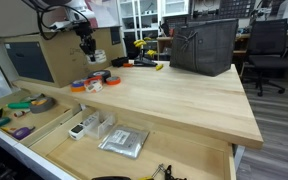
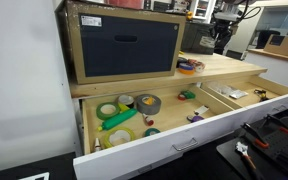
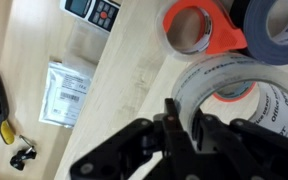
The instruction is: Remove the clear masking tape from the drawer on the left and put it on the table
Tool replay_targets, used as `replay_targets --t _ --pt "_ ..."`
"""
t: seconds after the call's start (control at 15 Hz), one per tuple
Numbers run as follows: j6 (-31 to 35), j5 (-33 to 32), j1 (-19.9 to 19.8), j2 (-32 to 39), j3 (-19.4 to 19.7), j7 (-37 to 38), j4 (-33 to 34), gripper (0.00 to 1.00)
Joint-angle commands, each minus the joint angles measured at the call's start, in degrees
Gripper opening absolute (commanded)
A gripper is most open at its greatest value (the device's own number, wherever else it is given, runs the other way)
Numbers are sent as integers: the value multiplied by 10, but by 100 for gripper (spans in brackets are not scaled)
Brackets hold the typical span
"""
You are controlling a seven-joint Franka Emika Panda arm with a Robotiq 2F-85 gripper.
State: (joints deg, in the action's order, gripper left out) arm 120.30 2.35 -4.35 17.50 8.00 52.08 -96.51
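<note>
The gripper (image 1: 87,46) is closed on the rim of the clear masking tape (image 3: 224,68) and holds it above the pale wooden table (image 1: 174,100), over an orange roll (image 3: 189,28). A dark grey fabric bag (image 1: 204,45) stands on the table, and an office chair (image 1: 269,45) is behind it.

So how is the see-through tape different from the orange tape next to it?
The clear tape is milky white and see-through; the orange tape is bright orange. The fingers pinch the clear tape's wall, while the orange tape lies free on the table. The clear tape shows dark printing inside its ring; I see none on the orange tape. Both are round rolls with a hole in the middle.
</note>
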Motion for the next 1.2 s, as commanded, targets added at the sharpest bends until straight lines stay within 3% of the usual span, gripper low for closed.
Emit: replay_targets --t 0.0,0.53,1.13 --pt "-40 0 -10 67 16 10 87 4" --pt "-33 -12 -10 149 30 6 140 4" --pt "95 -41 -6 145 30 -17 47 4"
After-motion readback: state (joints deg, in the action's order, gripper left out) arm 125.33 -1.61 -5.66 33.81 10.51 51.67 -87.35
